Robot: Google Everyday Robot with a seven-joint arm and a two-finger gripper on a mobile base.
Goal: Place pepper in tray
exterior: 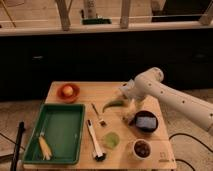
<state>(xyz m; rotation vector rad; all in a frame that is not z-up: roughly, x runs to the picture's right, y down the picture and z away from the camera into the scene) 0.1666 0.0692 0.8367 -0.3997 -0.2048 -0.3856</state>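
Observation:
The slim green pepper [113, 104] is at the middle of the wooden table [150, 159], its stem end towards my gripper. My gripper [126, 95] is at the end of the white arm that reaches in from the right. The pepper rests on the table, but I cannot tell whether it is held. The dark-green tray [56, 131] lies at the front left of the table, well to the left of the pepper. A yellow corn cob [45, 147] lies in the tray's near left corner.
An orange bowl [67, 92] with a round fruit stands behind the tray. A small utensil [98, 114], a long black-and-white spoon [95, 143] and a pale-green cup [111, 140] lie between tray and arm. A dark bowl [145, 123] and a white cup [142, 148] stand at the right.

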